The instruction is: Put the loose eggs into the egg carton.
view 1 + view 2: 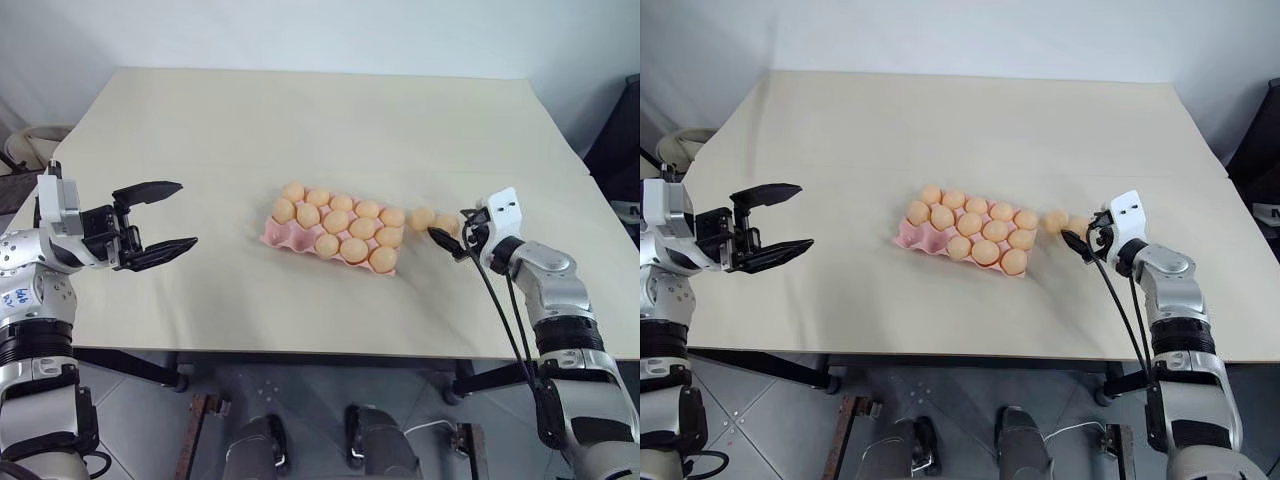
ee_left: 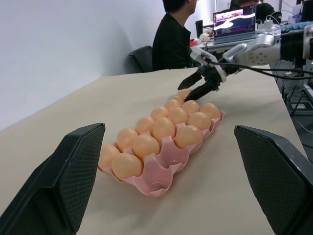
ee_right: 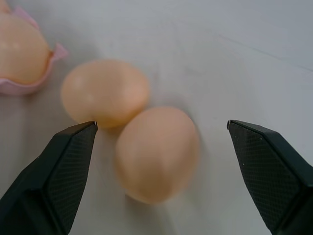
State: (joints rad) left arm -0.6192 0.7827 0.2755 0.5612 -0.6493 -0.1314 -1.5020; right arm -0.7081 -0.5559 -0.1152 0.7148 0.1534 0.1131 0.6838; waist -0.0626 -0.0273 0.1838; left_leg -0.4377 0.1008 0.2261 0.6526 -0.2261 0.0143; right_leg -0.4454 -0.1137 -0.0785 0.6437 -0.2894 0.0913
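R gripper (image 3: 161,132) jaws wide apart, nothing held; nearer loose egg (image 3: 157,154) sits between its fingertips, 2nd loose egg (image 3: 105,92) touching it, just beyond. Both on table (image 1: 300,130), just beside pink egg carton (image 1: 285,237), which lies on the far side of them from the gripper. L gripper (image 1: 160,222) jaws apart, empty, well clear of carton.

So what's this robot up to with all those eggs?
It is filling a pink egg carton on the table with loose eggs. Most cups are already filled. Two eggs lie on the table just right of the carton, the nearer egg and the farther egg. The right gripper is open around the nearer egg, not yet gripping. The left gripper hovers open, well to the carton's left.
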